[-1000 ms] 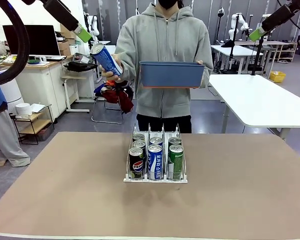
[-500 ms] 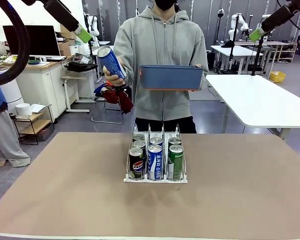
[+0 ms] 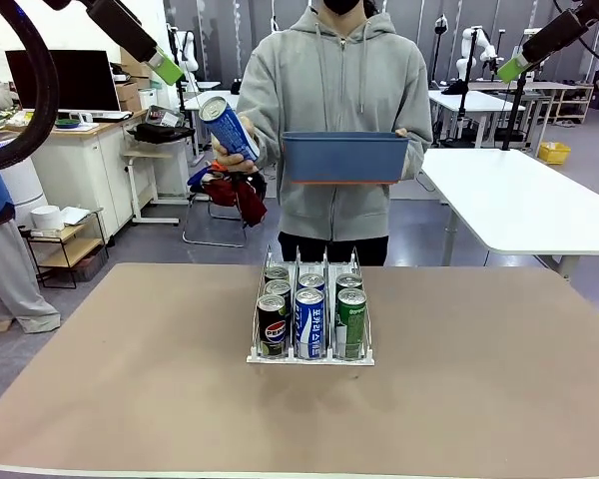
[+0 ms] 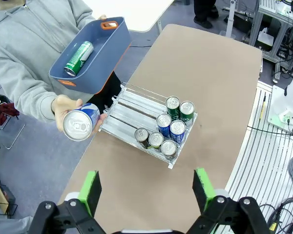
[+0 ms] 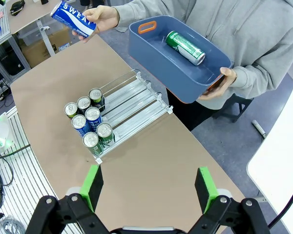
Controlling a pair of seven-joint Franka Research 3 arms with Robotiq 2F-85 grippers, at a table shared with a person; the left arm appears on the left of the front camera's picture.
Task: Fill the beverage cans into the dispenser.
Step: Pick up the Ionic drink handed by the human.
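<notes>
On the table [image 3: 130, 389]: rack [image 3: 309, 360] with seven cans [image 3: 308, 323]; above, hand [image 3: 224, 153] holding blue can [image 3: 228, 127]; left gripper [image 4: 147, 189], right gripper [image 5: 149, 188]: jaws spread, empty.

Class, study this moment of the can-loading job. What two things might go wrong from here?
1. The bin is held by one hand, with a green can lying loose inside; a tilt may roll it out.
2. The blue can is held tilted in mid-air; a handover to the open left gripper might slip, dropping it.
</notes>
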